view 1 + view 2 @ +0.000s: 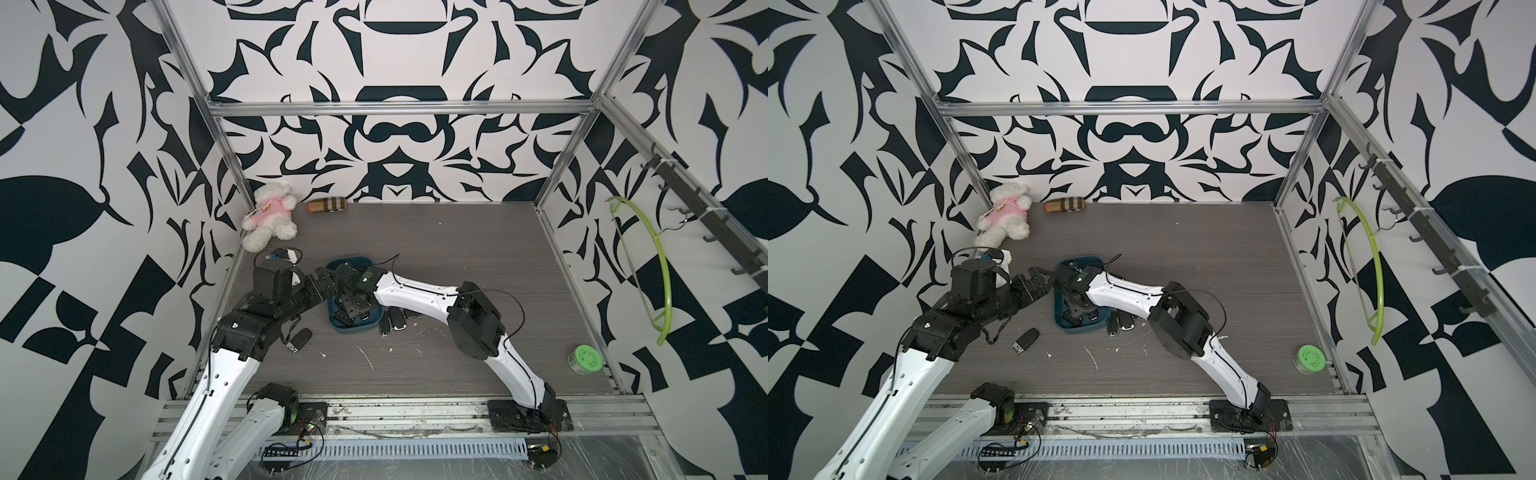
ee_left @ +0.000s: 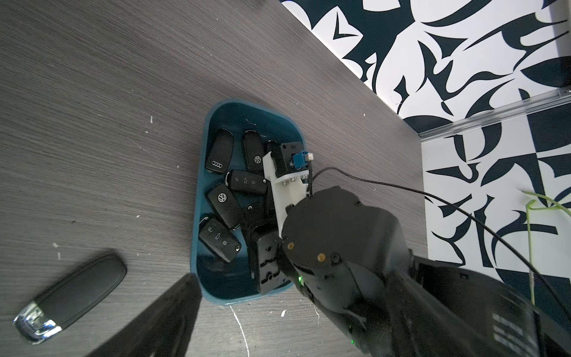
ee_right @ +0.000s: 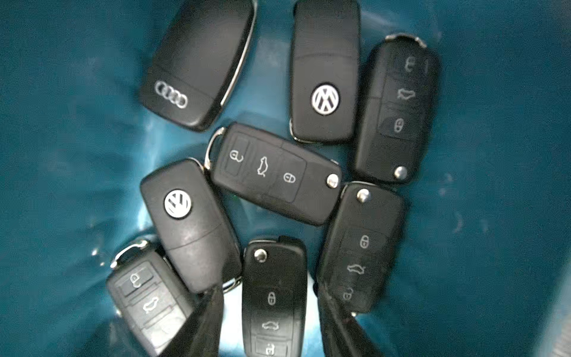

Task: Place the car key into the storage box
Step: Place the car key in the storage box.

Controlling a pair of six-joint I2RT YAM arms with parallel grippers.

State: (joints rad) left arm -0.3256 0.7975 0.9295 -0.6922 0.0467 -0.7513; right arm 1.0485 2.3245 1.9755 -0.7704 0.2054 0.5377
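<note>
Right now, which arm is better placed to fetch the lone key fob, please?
Probably left: the key fob lies beside that arm, left gripper open; the right gripper sits inside the storage box.

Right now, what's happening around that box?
The right hand is down in the box, jaws parted either side of a key, not gripping it; other keys lie around it. The left hand hangs open at the box's edge. A loose key lies on the table, a few more just outside the box.
</note>
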